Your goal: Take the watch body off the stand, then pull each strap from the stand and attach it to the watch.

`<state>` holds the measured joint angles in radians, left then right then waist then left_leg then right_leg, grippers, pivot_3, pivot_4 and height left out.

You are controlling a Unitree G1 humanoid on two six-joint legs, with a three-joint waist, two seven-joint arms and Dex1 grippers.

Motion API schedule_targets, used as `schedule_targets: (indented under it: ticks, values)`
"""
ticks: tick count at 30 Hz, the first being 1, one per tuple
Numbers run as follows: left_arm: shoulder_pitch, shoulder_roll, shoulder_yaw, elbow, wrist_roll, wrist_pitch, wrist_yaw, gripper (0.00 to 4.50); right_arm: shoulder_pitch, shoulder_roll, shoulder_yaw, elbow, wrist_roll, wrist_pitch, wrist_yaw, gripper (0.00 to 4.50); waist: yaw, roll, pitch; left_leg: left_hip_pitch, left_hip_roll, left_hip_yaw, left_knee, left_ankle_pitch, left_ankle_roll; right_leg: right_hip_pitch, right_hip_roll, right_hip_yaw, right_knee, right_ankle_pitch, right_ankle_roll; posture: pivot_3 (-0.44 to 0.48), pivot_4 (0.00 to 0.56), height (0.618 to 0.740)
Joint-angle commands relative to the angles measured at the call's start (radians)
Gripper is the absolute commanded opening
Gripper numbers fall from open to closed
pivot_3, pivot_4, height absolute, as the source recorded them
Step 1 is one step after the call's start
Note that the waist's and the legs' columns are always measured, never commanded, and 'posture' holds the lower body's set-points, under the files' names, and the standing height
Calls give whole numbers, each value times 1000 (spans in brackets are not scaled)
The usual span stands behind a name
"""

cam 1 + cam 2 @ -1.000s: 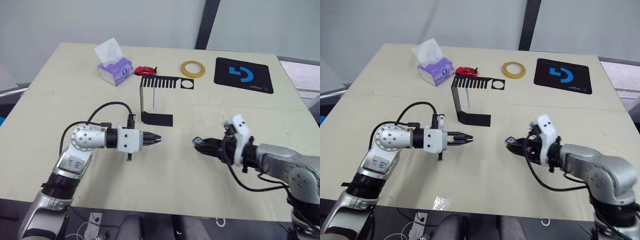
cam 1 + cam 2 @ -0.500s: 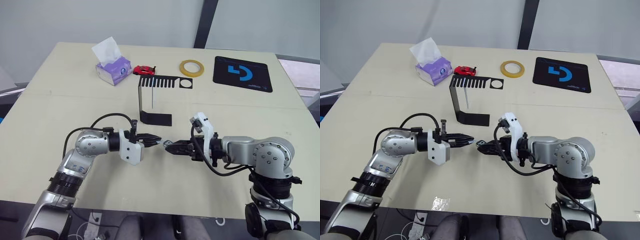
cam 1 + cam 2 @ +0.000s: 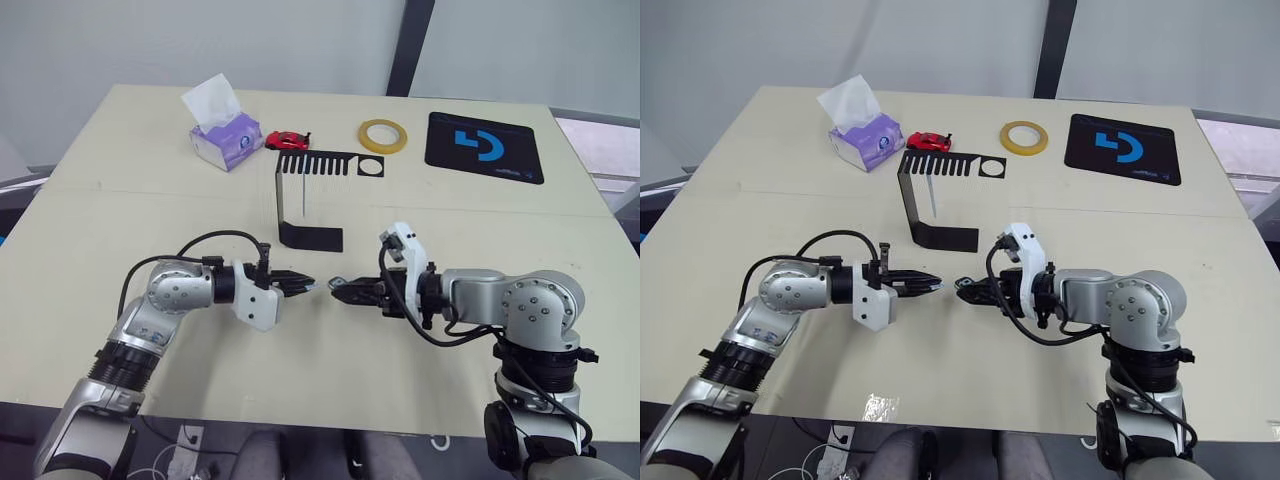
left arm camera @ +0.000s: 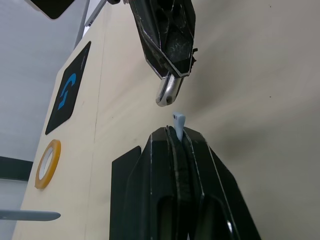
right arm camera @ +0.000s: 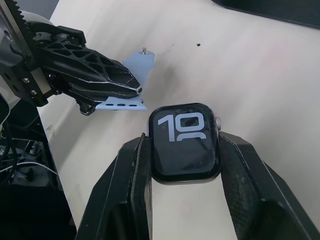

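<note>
My left gripper is shut on a pale blue strap with a row of small holes; the strap's end sticks out past the fingertips. My right gripper faces it, shut on the watch body, whose dark screen shows "10". The watch's silvery edge sits a small gap from the strap's end, not touching. Both grippers meet low over the table's middle. Behind them stands the black stand, with another pale strap hanging from its comb-slotted top bar.
At the back of the table are a purple tissue box, a red toy car, a yellow tape ring and a black mouse pad with a blue logo.
Over the last second my right gripper swung left with the watch body until it faces the left gripper's tips. In the last half second both grippers barely moved.
</note>
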<state>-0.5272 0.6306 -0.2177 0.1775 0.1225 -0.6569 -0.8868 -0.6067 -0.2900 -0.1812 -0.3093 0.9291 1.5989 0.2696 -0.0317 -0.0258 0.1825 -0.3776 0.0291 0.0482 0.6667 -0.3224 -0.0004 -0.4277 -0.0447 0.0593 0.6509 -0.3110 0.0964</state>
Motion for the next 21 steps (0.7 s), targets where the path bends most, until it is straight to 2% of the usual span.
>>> schedule_targets:
  ticks: [1, 21]
  values:
    - [-19, -2, -2, 5, 0, -15, 19, 0, -13, 11, -28, -25, 4, 9, 3, 1522, -1, 0, 0, 0, 0, 0, 0, 0, 0, 0, 0, 0, 0, 0, 0, 0, 150, 738]
    - [-31, -32, -19, -16, -11, 19, 24, 0, -10, 23, -33, -31, -2, 15, 1, 1522, -3, 0, 0, 0, 0, 0, 0, 0, 0, 0, 0, 0, 0, 0, 0, 0, 150, 738]
